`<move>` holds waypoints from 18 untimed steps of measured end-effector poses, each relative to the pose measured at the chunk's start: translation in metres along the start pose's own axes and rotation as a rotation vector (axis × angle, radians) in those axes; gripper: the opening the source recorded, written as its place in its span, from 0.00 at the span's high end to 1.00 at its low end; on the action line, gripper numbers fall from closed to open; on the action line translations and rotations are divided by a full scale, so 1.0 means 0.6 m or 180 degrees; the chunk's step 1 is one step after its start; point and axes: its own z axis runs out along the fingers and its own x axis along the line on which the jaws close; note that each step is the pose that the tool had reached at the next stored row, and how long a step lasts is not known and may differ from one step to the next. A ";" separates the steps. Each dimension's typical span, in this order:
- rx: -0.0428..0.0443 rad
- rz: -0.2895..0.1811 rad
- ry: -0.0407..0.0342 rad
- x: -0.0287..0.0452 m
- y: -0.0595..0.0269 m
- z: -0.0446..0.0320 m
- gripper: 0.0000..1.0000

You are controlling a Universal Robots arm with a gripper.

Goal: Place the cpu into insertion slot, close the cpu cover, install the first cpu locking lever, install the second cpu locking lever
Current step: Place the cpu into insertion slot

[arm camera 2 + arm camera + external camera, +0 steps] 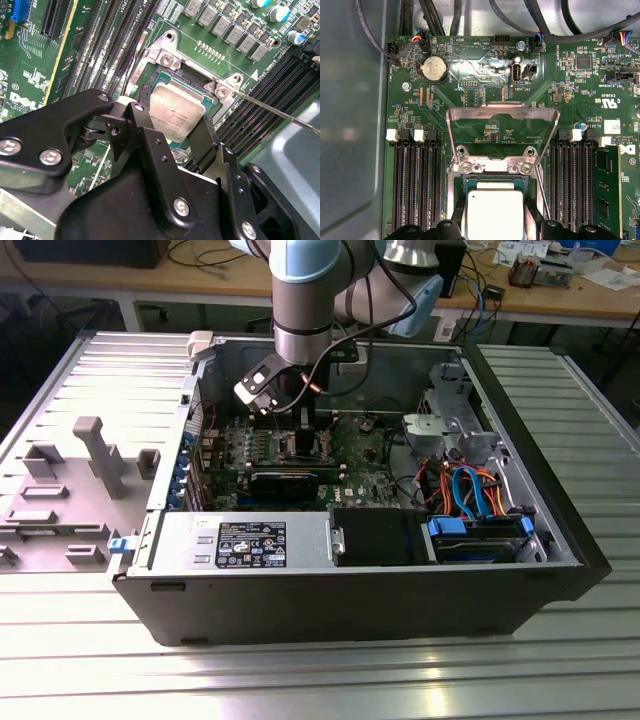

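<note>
In both wrist views my gripper is shut on the cpu, a pale silver square, with one black finger against each side. The chip hovers at or just over the insertion slot, whose silver rim frames it on the green board. The cpu cover stands swung open behind the slot. A thin locking lever angles up beside the slot. In the exterior view the gripper reaches down into the open computer case.
Black memory slots flank the socket on both sides. A coin battery and cables lie behind it. The power supply and drive bay with blue and orange cables sit near the case front. Grey fixtures lie beside the case.
</note>
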 end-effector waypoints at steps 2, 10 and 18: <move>0.0002 0.0001 0.0000 0.000 0.001 0.000 0.45; 0.0000 0.0001 0.0000 0.000 0.002 0.000 0.45; 0.0000 0.0001 0.0000 0.000 0.003 0.000 0.39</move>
